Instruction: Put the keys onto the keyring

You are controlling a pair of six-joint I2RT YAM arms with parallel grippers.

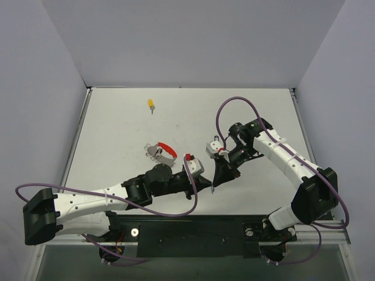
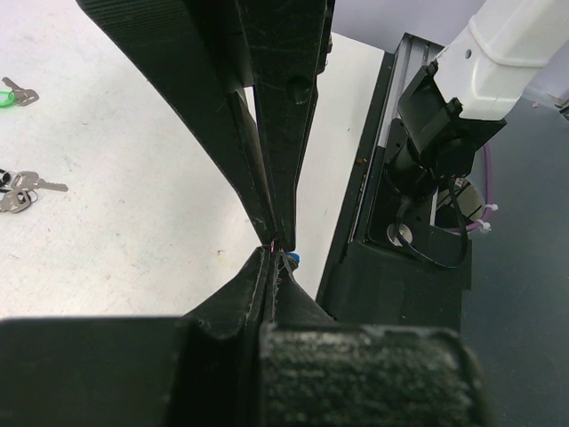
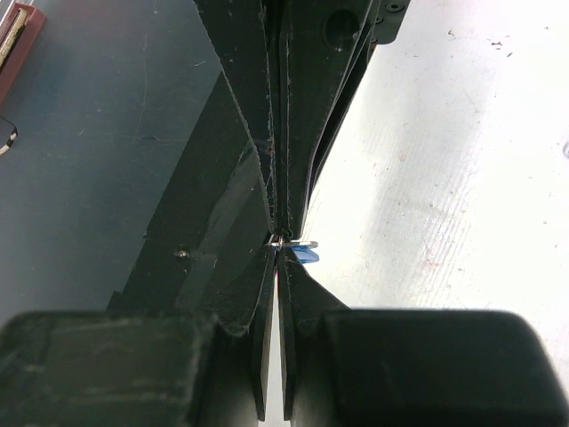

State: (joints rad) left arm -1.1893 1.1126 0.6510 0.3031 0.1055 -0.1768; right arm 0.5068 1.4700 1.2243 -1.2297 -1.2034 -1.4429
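Observation:
My two grippers meet tip to tip high over the table (image 1: 117, 134) near its front edge. The left gripper (image 1: 208, 186) (image 2: 275, 253) comes in from the left and the right gripper (image 1: 215, 182) (image 3: 280, 246) reaches down from behind. Both are shut, and the blue key (image 3: 305, 254) (image 2: 292, 258) is pinched where their tips touch. Only its blue head and a bit of silver metal stick out sideways. The keyring (image 1: 160, 151), silver with a red arc, lies on the table behind my left arm, held by neither gripper. A yellow key (image 1: 152, 104) lies far back.
In the left wrist view a green-headed key (image 2: 12, 94) and a small bunch of silver keys (image 2: 23, 185) lie on the table at the left. The black mounting rail (image 1: 193, 231) with the right arm's base (image 2: 436, 116) runs along the near edge. Grey walls enclose the table.

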